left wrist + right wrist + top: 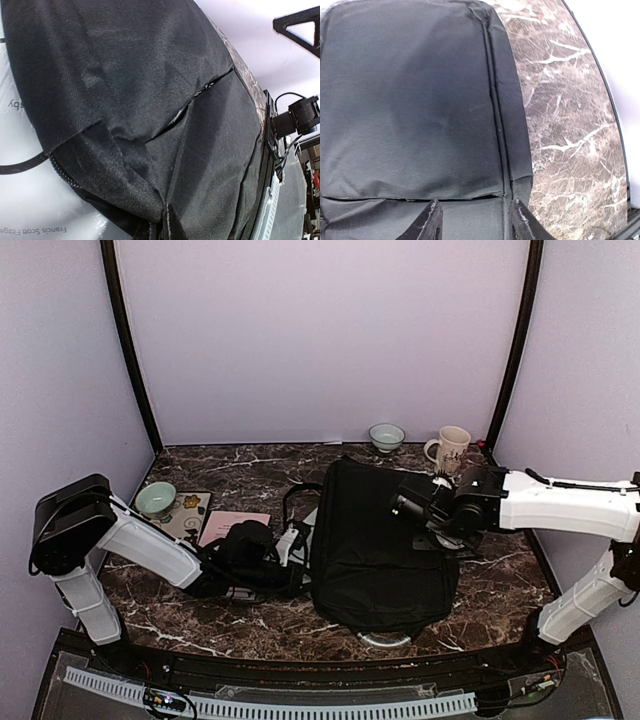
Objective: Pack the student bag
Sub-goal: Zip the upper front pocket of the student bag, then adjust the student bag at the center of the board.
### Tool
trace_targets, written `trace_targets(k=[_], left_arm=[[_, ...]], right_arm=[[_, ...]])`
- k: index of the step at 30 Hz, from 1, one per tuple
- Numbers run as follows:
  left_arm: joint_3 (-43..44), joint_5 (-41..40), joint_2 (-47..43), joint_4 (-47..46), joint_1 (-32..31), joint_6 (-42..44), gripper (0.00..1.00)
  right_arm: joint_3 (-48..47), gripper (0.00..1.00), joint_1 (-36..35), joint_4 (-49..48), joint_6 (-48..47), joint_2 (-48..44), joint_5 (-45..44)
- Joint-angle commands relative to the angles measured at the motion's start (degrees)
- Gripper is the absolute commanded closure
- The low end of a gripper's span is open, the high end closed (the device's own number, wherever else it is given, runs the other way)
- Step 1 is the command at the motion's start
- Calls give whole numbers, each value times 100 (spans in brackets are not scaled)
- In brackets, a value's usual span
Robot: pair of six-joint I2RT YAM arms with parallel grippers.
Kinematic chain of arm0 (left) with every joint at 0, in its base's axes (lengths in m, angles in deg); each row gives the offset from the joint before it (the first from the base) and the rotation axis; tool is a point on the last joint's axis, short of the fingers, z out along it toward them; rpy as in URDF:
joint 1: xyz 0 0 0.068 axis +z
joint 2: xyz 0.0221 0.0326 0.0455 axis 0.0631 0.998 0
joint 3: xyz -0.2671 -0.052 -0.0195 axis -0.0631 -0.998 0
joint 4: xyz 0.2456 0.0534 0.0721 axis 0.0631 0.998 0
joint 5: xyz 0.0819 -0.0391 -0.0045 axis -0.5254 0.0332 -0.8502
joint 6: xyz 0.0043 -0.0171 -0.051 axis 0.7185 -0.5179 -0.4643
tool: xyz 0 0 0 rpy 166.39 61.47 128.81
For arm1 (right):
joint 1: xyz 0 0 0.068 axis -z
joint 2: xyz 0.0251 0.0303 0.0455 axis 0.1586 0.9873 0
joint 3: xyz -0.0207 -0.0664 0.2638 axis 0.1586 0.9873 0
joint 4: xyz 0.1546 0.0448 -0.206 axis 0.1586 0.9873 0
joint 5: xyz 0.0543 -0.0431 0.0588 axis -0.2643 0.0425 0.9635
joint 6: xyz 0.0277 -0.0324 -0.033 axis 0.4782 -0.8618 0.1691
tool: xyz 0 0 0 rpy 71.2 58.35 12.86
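Note:
The black student bag lies flat in the middle of the marble table. My left gripper is at the bag's left edge. In the left wrist view black bag fabric fills the frame and gathers into a pinch at the bottom centre, with my fingertips showing there, closed on it. A white book with printed text lies under that fabric. My right gripper hovers open and empty over the bag's upper right part. Its fingertips straddle the bag's seam, and the gripper is over the black cloth.
A pink notebook lies left of the bag. A green bowl sits by a floral card at the left. A small bowl and a mug stand at the back. Bare marble lies right of the bag.

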Motion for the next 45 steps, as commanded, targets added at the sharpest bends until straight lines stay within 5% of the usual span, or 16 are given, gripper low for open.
trace_targets(k=[1, 14, 20, 33, 45], left_arm=[[153, 296, -96, 408, -177, 400, 100], [331, 65, -390, 1118, -279, 1010, 100], [372, 151, -281, 1082, -279, 931, 100], [313, 42, -309, 1064, -279, 870, 100], [297, 75, -352, 1043, -279, 862, 100]], right_arm=[[73, 53, -211, -242, -64, -153, -363], [839, 35, -467, -599, 244, -301, -793], [1362, 0, -229, -1307, 111, -638, -1034], [1982, 0, 2496, -3143, -2049, -1371, 932], [2730, 0, 3261, -4073, -2513, -1099, 2126]])
